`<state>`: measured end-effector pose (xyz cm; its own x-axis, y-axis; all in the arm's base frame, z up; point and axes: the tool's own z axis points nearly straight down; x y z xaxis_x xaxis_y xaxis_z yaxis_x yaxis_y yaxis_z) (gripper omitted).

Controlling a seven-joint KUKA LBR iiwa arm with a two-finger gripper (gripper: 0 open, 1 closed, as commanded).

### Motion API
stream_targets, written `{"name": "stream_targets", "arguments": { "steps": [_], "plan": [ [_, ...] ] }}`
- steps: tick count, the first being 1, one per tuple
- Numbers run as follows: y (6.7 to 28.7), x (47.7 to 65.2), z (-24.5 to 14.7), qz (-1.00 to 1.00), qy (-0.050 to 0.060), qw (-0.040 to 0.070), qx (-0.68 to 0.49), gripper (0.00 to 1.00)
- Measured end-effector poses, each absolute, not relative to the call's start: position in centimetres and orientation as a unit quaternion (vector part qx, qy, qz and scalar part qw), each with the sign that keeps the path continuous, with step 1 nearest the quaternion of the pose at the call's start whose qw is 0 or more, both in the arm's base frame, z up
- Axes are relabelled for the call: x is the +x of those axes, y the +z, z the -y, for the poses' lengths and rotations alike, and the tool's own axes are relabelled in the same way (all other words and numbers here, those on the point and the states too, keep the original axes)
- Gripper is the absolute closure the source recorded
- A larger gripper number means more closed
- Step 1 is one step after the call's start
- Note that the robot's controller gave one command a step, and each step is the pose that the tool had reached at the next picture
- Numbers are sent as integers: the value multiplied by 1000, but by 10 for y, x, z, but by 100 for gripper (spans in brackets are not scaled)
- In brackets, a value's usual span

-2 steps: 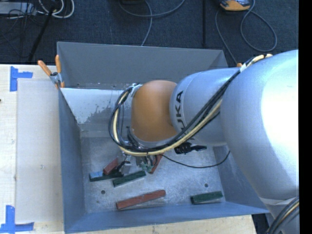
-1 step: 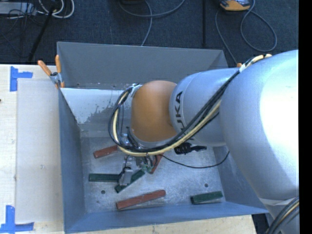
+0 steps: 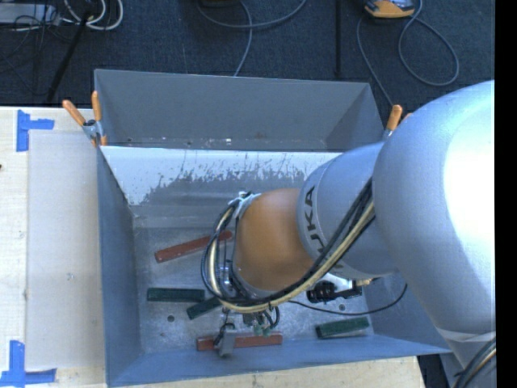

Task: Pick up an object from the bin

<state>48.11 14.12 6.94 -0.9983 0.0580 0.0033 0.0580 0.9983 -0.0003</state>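
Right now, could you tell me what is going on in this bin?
The KUKA arm reaches into the grey bin from the right. Its claw is low over the left end of a reddish-brown flat strip lying by the near wall. Whether it grips the strip cannot be told. Another reddish-brown strip, a dark green strip and a green block lie apart on the floor.

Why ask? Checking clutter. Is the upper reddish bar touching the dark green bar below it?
Apart. The camera view shows bare bin floor between the upper reddish bar and the dark green bar.
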Motion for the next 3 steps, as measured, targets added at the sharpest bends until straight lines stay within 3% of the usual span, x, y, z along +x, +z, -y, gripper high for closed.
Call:
{"name": "stream_targets", "arguments": {
  "steps": [1, 2, 3],
  "plan": [
    [70, 483, -141, 1000, -1, 0, -30, 100],
    [142, 519, -133, 999, -1, -4, -43, 100],
    [236, 531, -184, 1000, -2, -5, -1, 100]
  ]
}}
